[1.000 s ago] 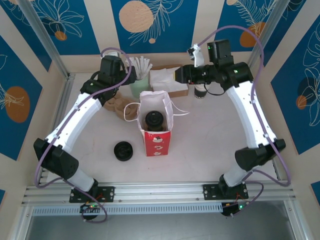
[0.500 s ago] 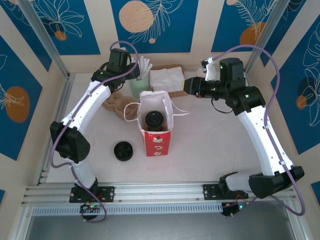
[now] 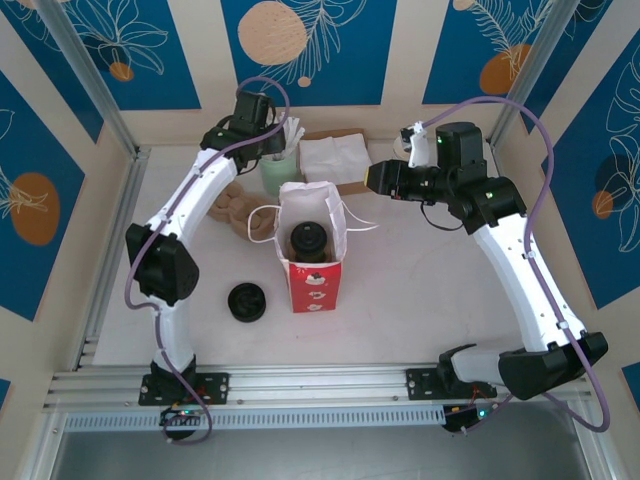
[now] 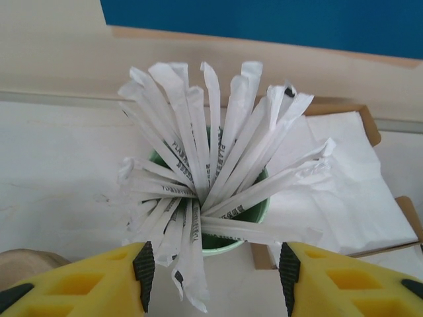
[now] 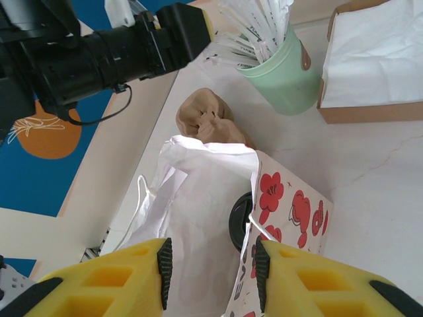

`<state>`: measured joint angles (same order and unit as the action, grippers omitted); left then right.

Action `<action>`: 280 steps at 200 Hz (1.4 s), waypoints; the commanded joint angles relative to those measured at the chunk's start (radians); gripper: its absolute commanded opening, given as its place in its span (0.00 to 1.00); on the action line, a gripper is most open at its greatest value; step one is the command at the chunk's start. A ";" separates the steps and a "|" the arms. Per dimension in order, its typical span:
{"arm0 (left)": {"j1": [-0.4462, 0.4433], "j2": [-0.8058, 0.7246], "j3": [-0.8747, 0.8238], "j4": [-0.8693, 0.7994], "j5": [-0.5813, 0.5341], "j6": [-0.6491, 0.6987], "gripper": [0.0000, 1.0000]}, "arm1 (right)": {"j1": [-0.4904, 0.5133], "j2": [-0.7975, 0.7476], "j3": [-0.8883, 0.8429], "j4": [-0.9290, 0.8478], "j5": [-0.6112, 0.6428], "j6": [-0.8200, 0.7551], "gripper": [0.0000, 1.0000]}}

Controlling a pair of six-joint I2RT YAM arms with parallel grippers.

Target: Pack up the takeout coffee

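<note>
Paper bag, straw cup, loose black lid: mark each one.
Paper bag (image 3: 313, 285): top view, red printed front wall.
Green straw cup (image 5: 284, 79): right wrist view, outer side wall.
Loose black lid (image 3: 247, 301): top view, centre of disc.

This is a robotics test cell dressed as a café counter. Aluminium frame posts (image 3: 87, 75) and a slotted rail (image 3: 320, 385) box in a white surface (image 3: 420, 290). Blue leaf-printed panels (image 3: 300, 45) wall it, and a cup of wrapped straws (image 4: 218, 178) and a napkin box (image 3: 335, 160) serve as props.

White bag (image 5: 211, 224) with red blossoms; mint-green cup (image 5: 284, 72); white straws (image 4: 211, 152); takeout coffee (image 3: 308, 240) lidded black; white napkins (image 4: 344, 191).
</note>
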<state>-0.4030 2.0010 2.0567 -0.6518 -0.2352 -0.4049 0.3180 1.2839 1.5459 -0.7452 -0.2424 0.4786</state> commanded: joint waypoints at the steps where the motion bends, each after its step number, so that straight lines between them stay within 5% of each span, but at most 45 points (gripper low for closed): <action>1: 0.012 0.010 0.033 -0.023 0.019 0.009 0.54 | -0.010 -0.015 -0.002 0.026 0.009 -0.008 0.42; 280: 0.003 0.104 0.079 -0.061 0.009 0.025 0.28 | -0.071 -0.035 -0.065 0.067 -0.021 0.012 0.43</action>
<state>-0.4030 2.0827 2.0922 -0.6827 -0.2104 -0.3901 0.2550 1.2713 1.4918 -0.6949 -0.2398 0.4797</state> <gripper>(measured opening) 0.289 0.432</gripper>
